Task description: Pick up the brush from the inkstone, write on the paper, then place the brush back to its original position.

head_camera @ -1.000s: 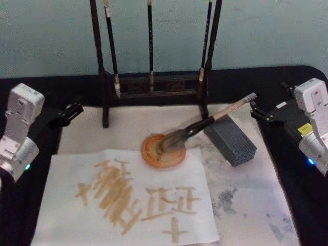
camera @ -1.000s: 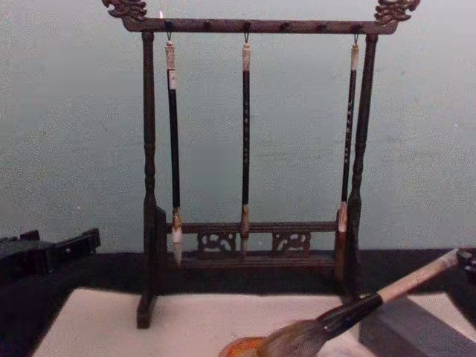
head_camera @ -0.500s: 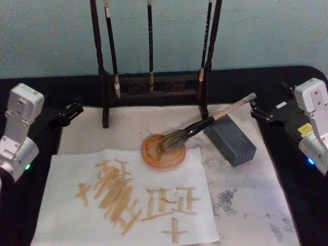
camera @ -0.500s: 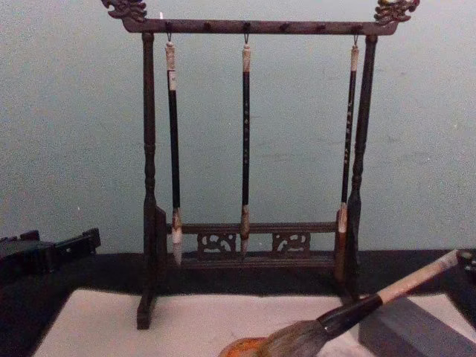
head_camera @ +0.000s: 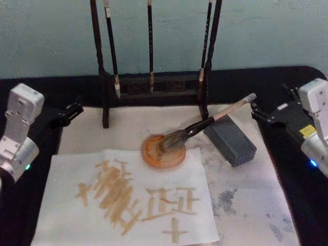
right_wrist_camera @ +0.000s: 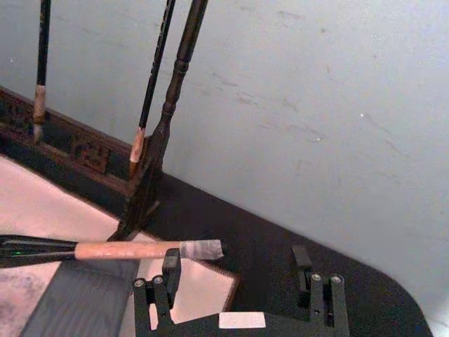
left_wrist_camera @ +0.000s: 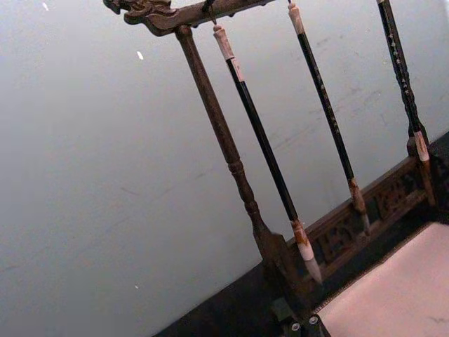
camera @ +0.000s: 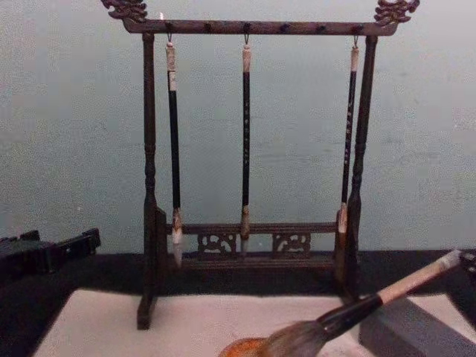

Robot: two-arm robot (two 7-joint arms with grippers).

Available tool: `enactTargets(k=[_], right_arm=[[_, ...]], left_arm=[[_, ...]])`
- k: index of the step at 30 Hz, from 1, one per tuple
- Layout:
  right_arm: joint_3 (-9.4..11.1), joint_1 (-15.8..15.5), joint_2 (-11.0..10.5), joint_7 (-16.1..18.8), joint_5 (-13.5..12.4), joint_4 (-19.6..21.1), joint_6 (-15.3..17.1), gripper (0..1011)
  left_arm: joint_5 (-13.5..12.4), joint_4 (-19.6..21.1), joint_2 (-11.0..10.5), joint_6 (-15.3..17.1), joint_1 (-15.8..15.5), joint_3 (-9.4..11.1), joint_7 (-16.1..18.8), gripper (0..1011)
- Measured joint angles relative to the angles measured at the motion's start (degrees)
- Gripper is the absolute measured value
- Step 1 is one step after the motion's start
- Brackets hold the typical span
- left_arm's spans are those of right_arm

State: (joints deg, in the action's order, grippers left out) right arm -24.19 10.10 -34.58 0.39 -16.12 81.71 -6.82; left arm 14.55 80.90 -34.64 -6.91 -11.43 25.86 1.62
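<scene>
On the inkstone (head_camera: 164, 163), a round orange dish, the brush (head_camera: 205, 122) lay with its bushy head in the well. Its handle sloped up and away to the inkstone's right, propped on a grey block (head_camera: 233, 143) just beside the dish. The paper (head_camera: 61, 174) lay on the near side of the inkstone, reaching up to its rim, and carried tan strokes. The brush rack (head_camera: 154, 84) stood behind the inkstone, apart from it.

The right gripper (head_camera: 254, 111) hovered well right of the inkstone, at the whitish end of the handle. Its jaws were spread wide and held nothing. One of them stood just beside the handle's tip, and whether they touched could not be told. The left gripper (head_camera: 72, 110) sat parked far left of the inkstone, over the dark tabletop (head_camera: 302, 215). It was wide open.

With strokes on the paper and the brush at rest unheld, the writing looked done and the brush looked returned. What seemed left was to clear the right gripper. That would go best with the jaws kept wide and a straight pull back along the handle's line, away from the inkstone, not sideways. The brush rested only on the dish and the block. A nudge at its high end could lever the head out of the well or roll the handle off the block.
</scene>
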Motion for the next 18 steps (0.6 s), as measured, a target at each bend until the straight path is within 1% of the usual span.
enactTargets(k=[2, 4, 8, 10, 11, 14, 15, 16, 17, 18], right_arm=[[0.58, -0.82, -0.12, 0.38, -0.56, 0.6, -0.08, 1001], [2.04, -2.78, -0.43, 1.59, -2.71, 2.1, -0.35, 1002], [3.34, -4.73, -0.61, 2.53, -4.53, 3.35, -0.67, 1002], [4.41, -6.12, -0.68, 3.43, -6.13, 4.21, -0.77, 1001], [5.09, -6.98, -0.7, 4.25, -7.52, 4.65, -0.77, 1001], [6.18, -8.13, -0.65, 5.3, -9.43, 5.27, -0.7, 1001], [6.6, -8.54, -0.59, 5.79, -10.33, 5.5, -0.61, 1001], [7.35, -9.2, -0.43, 6.93, -12.27, 5.86, -0.24, 1002], [7.78, -9.52, -0.32, 7.47, -13.19, 6.05, -0.02, 1002], [8.63, -10.03, -0.05, 8.58, -15.17, 6.3, 0.5, 1002]], left_arm=[[0.0, 0.0, 0.0, 0.0, 0.0, 0.0, 0.0, 1002], [0.0, 0.0, 0.0, 0.0, 0.0, 0.0, 0.0, 1002], [0.0, 0.0, 0.0, 0.0, 0.0, 0.0, 0.0, 1002], [0.0, 0.0, 0.0, 0.0, 0.0, 0.0, 0.0, 1002], [0.0, 0.0, 0.0, 0.0, 0.0, 0.0, 0.0, 1000], [0.0, 0.0, 0.0, 0.0, 0.0, 0.0, 0.0, 1002], [0.0, 0.0, 0.0, 0.0, 0.0, 0.0, 0.0, 1002], [0.0, 0.0, 0.0, 0.0, 0.0, 0.0, 0.0, 1002], [0.0, 0.0, 0.0, 0.0, 0.0, 0.0, 0.0, 1002], [0.0, 0.0, 0.0, 0.0, 0.0, 0.0, 0.0, 1002]])
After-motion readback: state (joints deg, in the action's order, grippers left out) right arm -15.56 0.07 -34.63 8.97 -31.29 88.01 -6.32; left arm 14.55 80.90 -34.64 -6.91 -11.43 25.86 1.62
